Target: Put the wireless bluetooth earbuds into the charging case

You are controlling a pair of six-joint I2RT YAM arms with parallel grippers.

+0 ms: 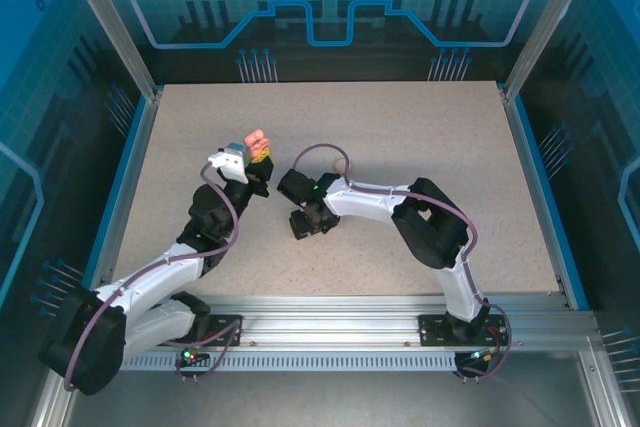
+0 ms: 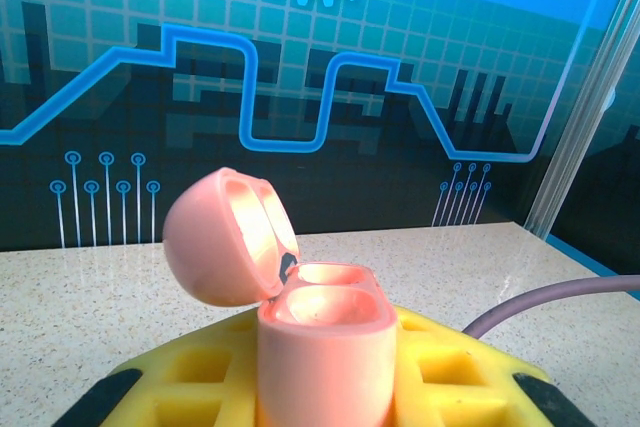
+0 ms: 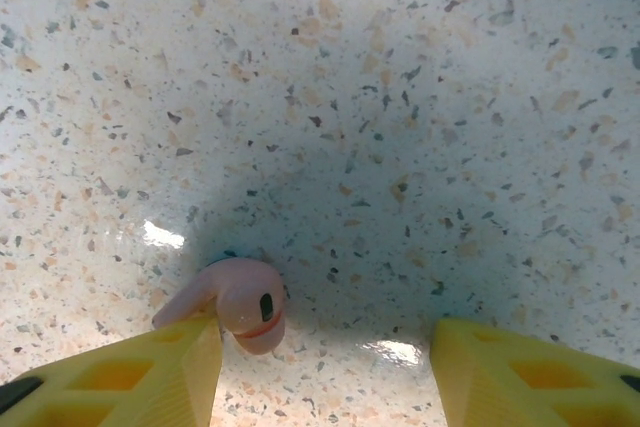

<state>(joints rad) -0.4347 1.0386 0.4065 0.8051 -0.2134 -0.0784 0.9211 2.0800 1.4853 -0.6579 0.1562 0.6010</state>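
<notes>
A pink charging case [image 2: 325,352] stands upright with its lid [image 2: 225,237] swung open to the left. My left gripper [image 2: 325,397] is shut on it, the yellow pads [image 2: 460,377] pressed to both sides. Both wells inside look pink, and I cannot tell whether they are filled. From above, the case [image 1: 257,137] is held off the table left of centre. My right gripper [image 3: 325,372] points down at the tabletop, open wide. One pale pink earbud [image 3: 240,299] lies on the table, its stem against the left finger [image 3: 150,372], well apart from the right finger [image 3: 520,367].
The speckled beige table [image 1: 400,147] stretches behind and to the right of both arms. My right gripper [image 1: 305,225] hovers just right of my left gripper [image 1: 255,154], with their wrists close together. Blue patterned walls and metal posts ring the table.
</notes>
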